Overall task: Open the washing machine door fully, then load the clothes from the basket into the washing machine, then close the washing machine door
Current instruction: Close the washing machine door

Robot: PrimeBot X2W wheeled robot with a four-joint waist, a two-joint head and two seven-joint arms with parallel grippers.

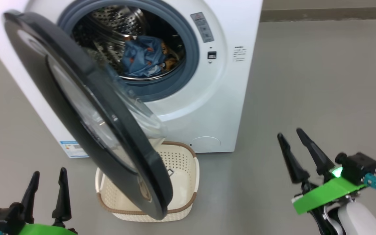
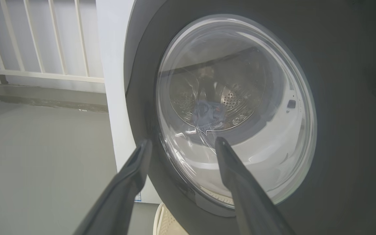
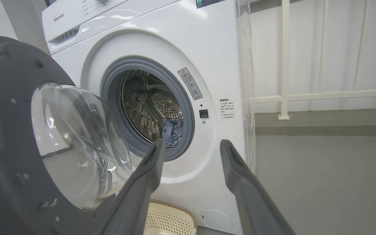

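We find the clothes (image 1: 144,57) in the drum (image 1: 116,23) of the washing machine (image 1: 207,107); the basket (image 1: 188,169) on the floor (image 1: 305,81) below looks empty. The washing machine door (image 1: 86,114) hangs partly swung over it, so we judge only closing is left. Left gripper (image 1: 50,171), right gripper (image 1: 289,132): jaws spread, empty.

The brand name Hisense (image 3: 60,18) stands in grey letters on the washing machine (image 3: 188,42) — at the upper left of its front. A grey sticker (image 3: 190,84) lower down bears a warning triangle. Its print and the small text block (image 3: 227,106) beside it are too small to read.
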